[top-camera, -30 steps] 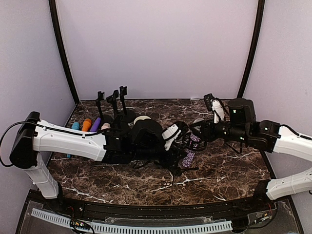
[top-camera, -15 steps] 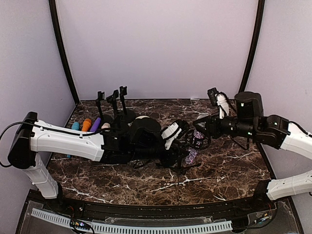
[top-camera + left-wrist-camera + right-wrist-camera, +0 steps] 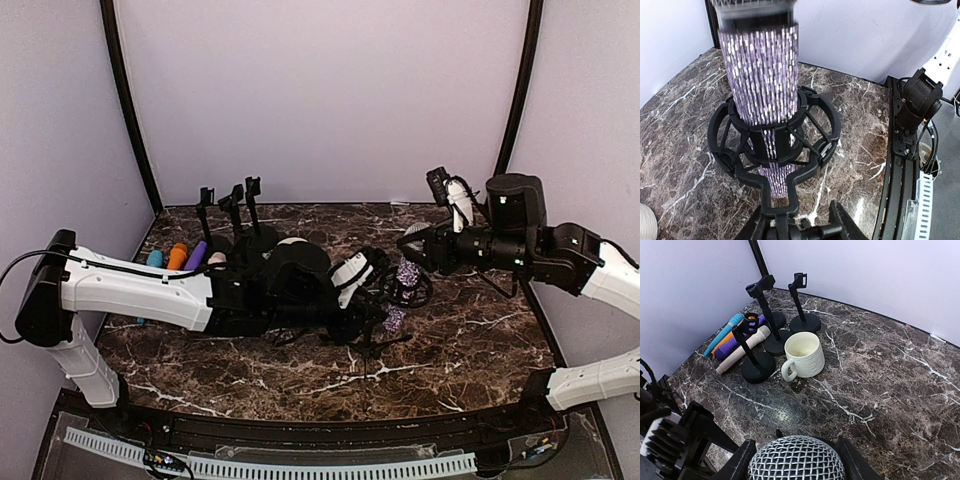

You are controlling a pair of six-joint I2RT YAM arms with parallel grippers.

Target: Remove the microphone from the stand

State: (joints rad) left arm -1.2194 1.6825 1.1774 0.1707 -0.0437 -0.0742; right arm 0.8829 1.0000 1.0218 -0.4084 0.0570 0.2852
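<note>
Dark marble table (image 3: 450,350); a white mug (image 3: 802,356) stands empty; the purple microphone (image 3: 760,75) sits within the stand (image 3: 778,202) ring; right gripper (image 3: 796,460) jaws clamp its mesh head; left gripper (image 3: 797,230) jaws grip the stand's stem.

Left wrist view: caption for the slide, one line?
Glittery purple microphone threaded through its black ring stand, which the left gripper holds above the marble table.

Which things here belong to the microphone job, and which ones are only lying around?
For the job: microphone, shock-mount stand, left claw holding it, right claw on the microphone's head.
Lying about: cream mug, three empty stands, coloured microphones lying flat.
</note>
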